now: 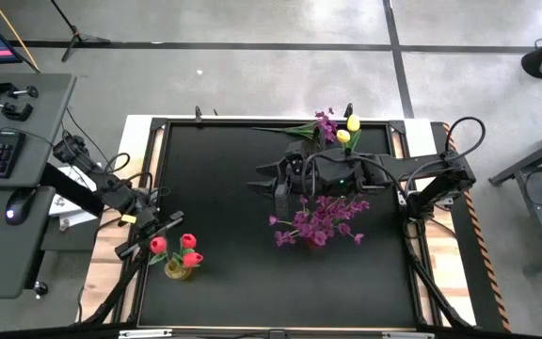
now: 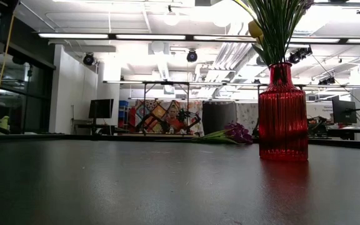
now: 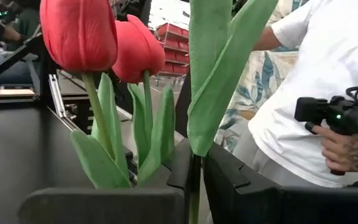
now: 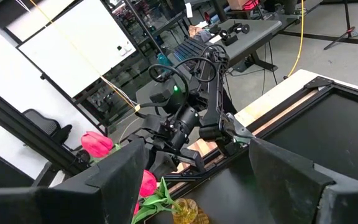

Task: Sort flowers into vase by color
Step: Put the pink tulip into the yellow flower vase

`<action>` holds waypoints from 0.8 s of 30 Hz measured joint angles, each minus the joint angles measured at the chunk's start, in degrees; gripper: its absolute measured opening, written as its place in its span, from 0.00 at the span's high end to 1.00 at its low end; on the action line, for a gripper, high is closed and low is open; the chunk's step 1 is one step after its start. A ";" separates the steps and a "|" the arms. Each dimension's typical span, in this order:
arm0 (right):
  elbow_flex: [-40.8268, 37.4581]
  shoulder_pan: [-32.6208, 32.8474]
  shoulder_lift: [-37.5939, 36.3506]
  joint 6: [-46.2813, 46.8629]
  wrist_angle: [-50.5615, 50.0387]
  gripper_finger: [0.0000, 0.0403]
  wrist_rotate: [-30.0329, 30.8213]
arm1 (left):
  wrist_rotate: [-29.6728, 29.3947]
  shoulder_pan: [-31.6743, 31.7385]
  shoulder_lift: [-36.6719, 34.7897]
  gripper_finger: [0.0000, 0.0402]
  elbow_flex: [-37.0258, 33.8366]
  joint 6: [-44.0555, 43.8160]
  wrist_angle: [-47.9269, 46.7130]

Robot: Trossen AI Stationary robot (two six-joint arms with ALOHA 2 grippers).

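Red tulip stem [image 3: 193, 180] is pinched by left pincer [image 3: 194, 186]; right pincer [image 4: 191, 180] open; stem should be kept vertical over yellow vase [image 1: 177, 270].

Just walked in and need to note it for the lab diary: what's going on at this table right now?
A two-armed robot is sorting artificial flowers. The left gripper, at the table's near left, is shut on the green stem of a flower beside the red tulips standing in a small yellowish vase. The right gripper hangs open mid-table, holding nothing. Purple sprays lie near it, and yellow tulips show at the far edge.
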 joint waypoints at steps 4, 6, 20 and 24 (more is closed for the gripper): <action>0.00 0.00 0.00 0.21 -0.01 0.32 -0.01 | 0.00 0.00 -0.04 0.87 0.00 -3.60 0.09; 0.00 0.00 0.00 0.21 -0.01 0.32 -0.01 | 0.04 0.00 -0.04 0.81 0.00 -5.47 0.08; 0.00 0.00 0.00 -0.04 -0.03 0.32 -0.11 | 3.86 0.00 -0.87 0.44 0.02 -16.49 5.92; 0.00 0.00 0.00 0.11 -0.33 0.32 -0.14 | 3.87 0.00 -0.87 0.40 0.04 -16.90 11.00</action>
